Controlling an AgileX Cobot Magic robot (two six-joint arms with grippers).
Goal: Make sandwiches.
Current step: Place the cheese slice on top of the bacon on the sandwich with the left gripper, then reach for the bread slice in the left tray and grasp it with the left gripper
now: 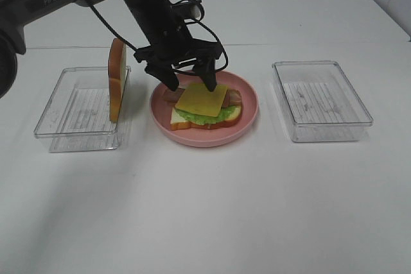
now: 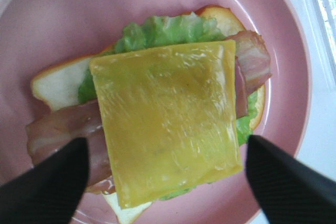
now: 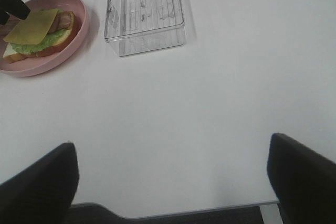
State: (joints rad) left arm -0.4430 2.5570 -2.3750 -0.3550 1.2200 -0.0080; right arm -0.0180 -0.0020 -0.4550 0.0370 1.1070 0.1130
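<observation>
Exterior high view: the left gripper (image 1: 191, 83) hangs spread over the pink plate (image 1: 250, 104) at table centre, fingers straddling the far edge of the yellow cheese square (image 1: 201, 99), holding nothing. The open-faced sandwich (image 1: 205, 110) lies on the plate. At nine o'clock of the plate, a bread slice (image 1: 116, 88) stands upright in the left clear tray (image 1: 58, 117); at three o'clock sits the right clear tray (image 1: 321, 99).

Left wrist view: the cheese (image 2: 163, 121) covers lettuce (image 2: 163, 30), bacon (image 2: 58, 129) and bread, with the fingertips (image 2: 47, 187) spread on either side.

Right wrist view: the right gripper (image 3: 173, 182) stands spread over bare table (image 3: 210, 103).

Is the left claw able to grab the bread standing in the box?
Probably yes. The left claw is open above the plate, and the bread slice stands uncovered nearby in the left box.
</observation>
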